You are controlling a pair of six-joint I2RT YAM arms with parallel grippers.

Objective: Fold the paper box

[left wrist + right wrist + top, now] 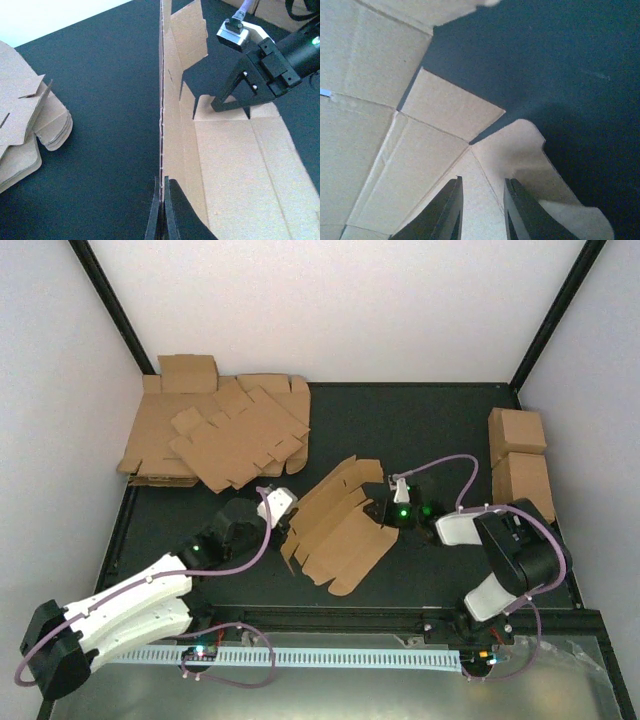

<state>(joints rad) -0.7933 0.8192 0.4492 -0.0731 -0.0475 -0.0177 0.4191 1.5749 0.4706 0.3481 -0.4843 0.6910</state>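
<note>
Black mat table [420,420], white walls [350,300], black frame posts [110,300]. Heap of flat cardboard sheets [220,435] at the far-left corner, two cardboard cuboids [517,430] at the far right. Paper box [335,525] lies mid-table between the arms, half folded, one long wall standing upright. Left gripper [161,200] has its jaws pressed together, pinching the top edge of that upright wall. Right gripper [482,182] is at the box's right end, jaws a narrow gap apart over a rounded flap; can't tell if they touch it.
</note>
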